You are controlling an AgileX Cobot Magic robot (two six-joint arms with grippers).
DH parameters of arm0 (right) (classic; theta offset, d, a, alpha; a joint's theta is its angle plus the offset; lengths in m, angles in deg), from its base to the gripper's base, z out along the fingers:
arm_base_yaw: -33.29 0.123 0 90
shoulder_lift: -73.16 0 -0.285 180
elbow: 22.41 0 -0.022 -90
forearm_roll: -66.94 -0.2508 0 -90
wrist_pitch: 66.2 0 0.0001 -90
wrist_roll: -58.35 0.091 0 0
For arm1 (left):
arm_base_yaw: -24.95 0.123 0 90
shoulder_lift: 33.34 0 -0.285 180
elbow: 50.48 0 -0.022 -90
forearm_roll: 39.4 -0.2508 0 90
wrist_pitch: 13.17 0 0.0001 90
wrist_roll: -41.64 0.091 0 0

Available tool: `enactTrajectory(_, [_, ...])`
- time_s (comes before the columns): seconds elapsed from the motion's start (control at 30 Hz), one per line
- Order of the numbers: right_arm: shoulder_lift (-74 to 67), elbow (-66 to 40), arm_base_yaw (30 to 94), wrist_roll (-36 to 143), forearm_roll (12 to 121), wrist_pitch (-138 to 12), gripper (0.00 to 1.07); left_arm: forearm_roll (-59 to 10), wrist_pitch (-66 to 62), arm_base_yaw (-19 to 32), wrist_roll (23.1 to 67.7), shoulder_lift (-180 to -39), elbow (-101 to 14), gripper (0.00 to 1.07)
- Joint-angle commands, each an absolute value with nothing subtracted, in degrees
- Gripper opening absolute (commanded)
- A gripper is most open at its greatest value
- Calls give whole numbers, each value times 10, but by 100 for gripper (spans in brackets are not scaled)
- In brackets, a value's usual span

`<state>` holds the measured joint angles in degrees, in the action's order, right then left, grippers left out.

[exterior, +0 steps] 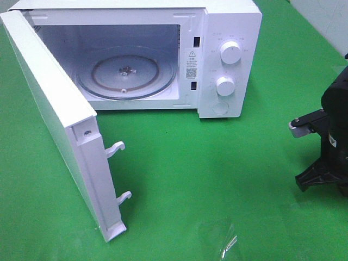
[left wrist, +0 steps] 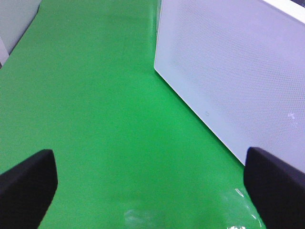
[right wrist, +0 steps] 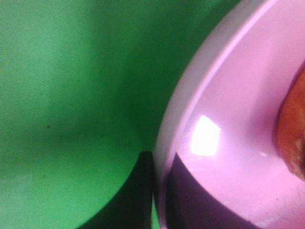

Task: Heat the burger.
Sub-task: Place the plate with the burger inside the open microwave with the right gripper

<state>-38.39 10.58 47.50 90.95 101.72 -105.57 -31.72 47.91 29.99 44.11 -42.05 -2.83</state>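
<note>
High view, microwave: it stands at the table's far edge. Its door is wide open toward the left edge, so you look straight in at the glass turntable.
High view, right arm: it is black, sits at the table's right edge and is cut off by the frame. You cannot read its jaws from here.
High view, table: the top is green. A clear, glinting patch near the front edge is too faint for you to name.
Left wrist view, left gripper: it is spread wide. Only the tips of its two black fingers show, with green table between them.
Left wrist view, door: you get its dotted white outer face, which the high view hides. It is cropped and lies just beside one finger.
Right wrist view, right gripper: it is pinching the rim of the pink plate, with one dark finger outside the rim and one inside.
Right wrist view, burger: you see a blurred orange-brown sliver resting on the plate, cut off by the frame. Only this view shows it, and you cannot tell where on the table it sits.
</note>
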Motion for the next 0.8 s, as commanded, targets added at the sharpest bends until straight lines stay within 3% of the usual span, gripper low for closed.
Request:
enactTrajectory(0.03, [-359,111,481,928,1044,-1087,0,-319,482,298,439,-419,-28,98])
enactTrajectory(0.8, [-211,154,592,934,1071,-1195,0,-319,482,298,439,-419,-28,98])
